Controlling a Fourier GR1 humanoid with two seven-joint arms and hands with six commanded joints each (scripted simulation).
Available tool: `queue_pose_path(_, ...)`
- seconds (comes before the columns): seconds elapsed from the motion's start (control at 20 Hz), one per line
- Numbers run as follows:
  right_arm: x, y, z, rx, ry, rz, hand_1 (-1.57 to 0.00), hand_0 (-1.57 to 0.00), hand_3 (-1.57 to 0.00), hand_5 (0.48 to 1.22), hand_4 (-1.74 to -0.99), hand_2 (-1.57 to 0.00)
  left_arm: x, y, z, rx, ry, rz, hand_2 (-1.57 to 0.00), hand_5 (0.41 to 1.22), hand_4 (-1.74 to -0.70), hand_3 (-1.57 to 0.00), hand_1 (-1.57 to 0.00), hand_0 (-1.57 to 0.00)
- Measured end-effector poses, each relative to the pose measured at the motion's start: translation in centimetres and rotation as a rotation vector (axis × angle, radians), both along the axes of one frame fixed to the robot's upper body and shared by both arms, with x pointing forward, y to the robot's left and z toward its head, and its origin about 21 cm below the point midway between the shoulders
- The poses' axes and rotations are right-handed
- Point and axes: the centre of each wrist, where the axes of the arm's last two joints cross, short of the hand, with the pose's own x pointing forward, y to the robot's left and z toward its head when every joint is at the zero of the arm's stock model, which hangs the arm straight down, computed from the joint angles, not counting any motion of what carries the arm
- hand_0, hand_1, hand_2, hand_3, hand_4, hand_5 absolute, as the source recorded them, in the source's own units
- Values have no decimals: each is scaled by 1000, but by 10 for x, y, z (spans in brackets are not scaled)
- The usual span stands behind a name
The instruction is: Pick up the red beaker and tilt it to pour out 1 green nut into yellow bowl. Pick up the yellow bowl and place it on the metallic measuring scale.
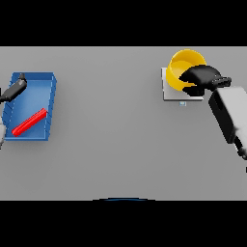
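Grey table (116, 144) nearest. Farther back at left, a blue tray (48, 84) holding a red beaker (29, 122) lying flat, with the left hand (15, 88) above its far corner, fingers straight. Farthest, at right, a yellow bowl (183, 65) sitting on the metallic scale (169, 94), gripped at the rim by the curled right hand (200, 77).

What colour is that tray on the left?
Blue; the tray shows in the head view, holding a red beaker.

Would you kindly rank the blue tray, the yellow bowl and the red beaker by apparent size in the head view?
1. blue tray
2. yellow bowl, partly hidden by the right hand
3. red beaker, lying in the tray
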Motion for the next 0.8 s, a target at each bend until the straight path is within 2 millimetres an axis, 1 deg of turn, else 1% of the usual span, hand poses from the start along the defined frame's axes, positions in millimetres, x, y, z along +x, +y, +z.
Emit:
queue_pose_path(0.05,1,2,1,-18,5,-5,-564,-634,-661,987,-1593,-660,2,-1,2,1,-8,-3,1,666,-718,1,1,1)
queue_pose_path(0.1,1,3,1,-36,8,6,-451,-507,-604,955,-1579,-553,-1,3,3,2,-7,-2,1,663,-720,1,1,1)
queue_pose_path(0.15,0,2,3,-43,12,25,-360,-405,-552,929,-1567,-464,-1,0,2,-2,-13,-8,1,663,-721,1,1,1)
queue_pose_path(0.25,0,2,2,-47,9,45,-230,-259,-464,891,-1554,-305,1,-1,1,-3,-8,4,1,663,-723,1,1,1)
queue_pose_path(0.3,0,6,2,-40,5,61,-184,-207,-429,876,-1552,-244,1,-4,-1,-2,1,5,1,664,-722,1,1,1)
queue_pose_path(0.35,1,4,6,-41,3,65,-147,-165,-394,856,-1546,-195,0,-3,0,0,-1,5,1,664,-722,1,1,1)
queue_pose_path(0.4,2,2,5,-30,-2,60,-117,-132,-359,838,-1542,-156,3,-5,0,-3,4,6,1,664,-723,1,1,1)
queue_pose_path(0.45,1,0,4,-23,-5,66,-94,-105,-328,822,-1537,-124,2,-4,-1,-4,-8,-2,1,664,-725,1,1,1)
queue_pose_path(0.5,0,1,-2,-27,-2,55,-75,-84,-296,809,-1530,-99,3,-2,0,0,-10,7,1,665,-726,1,1,1)
queue_pose_path(0.6,1,-1,-1,-17,0,53,-48,-54,-244,786,-1518,-63,4,1,2,-3,-13,13,1,664,-723,1,1,1)
queue_pose_path(0.65,1,-2,-2,-23,6,43,-38,-43,-219,774,-1509,-50,2,-1,-1,1,-10,0,1,664,-722,1,1,1)
queue_pose_path(0.7,0,-4,-4,-33,10,35,-30,-34,-192,763,-1500,-40,4,1,3,8,-8,7,1,665,-721,1,1,1)
queue_pose_path(0.75,2,-2,-2,-33,10,23,-24,-27,-169,752,-1491,-32,7,-2,1,5,-7,6,1,665,-722,1,1,1)
queue_pose_path(0.8,2,-1,-3,-33,23,13,-19,-21,-146,738,-1478,-25,4,-4,0,6,-9,-6,1,665,-726,1,1,1)
